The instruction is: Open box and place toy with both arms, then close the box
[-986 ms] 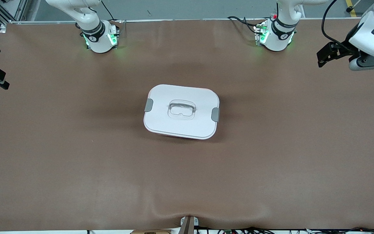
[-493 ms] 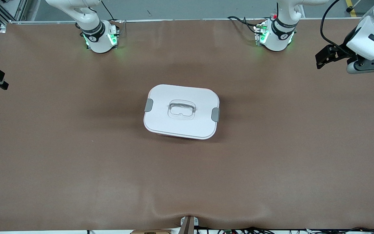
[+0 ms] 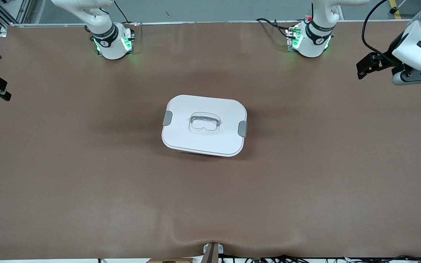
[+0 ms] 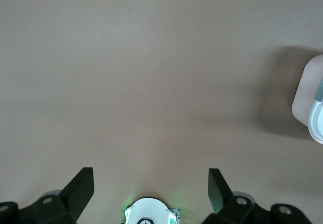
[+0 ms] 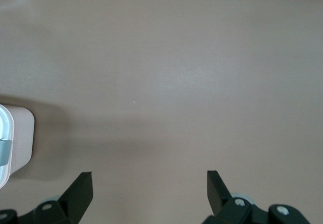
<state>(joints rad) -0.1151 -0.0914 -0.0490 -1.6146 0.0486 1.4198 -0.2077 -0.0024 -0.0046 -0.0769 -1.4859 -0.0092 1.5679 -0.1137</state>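
Two tools, left [image 4: 150, 191] and right [image 5: 149, 191], hang released over bare table [image 3: 305, 164] ends; lidded box [image 3: 204, 125] sits unobstructed mid-table.

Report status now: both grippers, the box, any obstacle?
Left gripper open, over bare table. Right gripper open, over bare table. Box mid-table, lid on. Nothing in the way.

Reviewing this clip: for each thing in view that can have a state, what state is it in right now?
box: closed, standing mid-table
lid: seated on the box, both grey side clips down
handle: lying in its recess, untouched
left gripper: open, empty, over bare table toward the left arm's end
right gripper: open, empty, over bare table toward the right arm's end
toy: not in view
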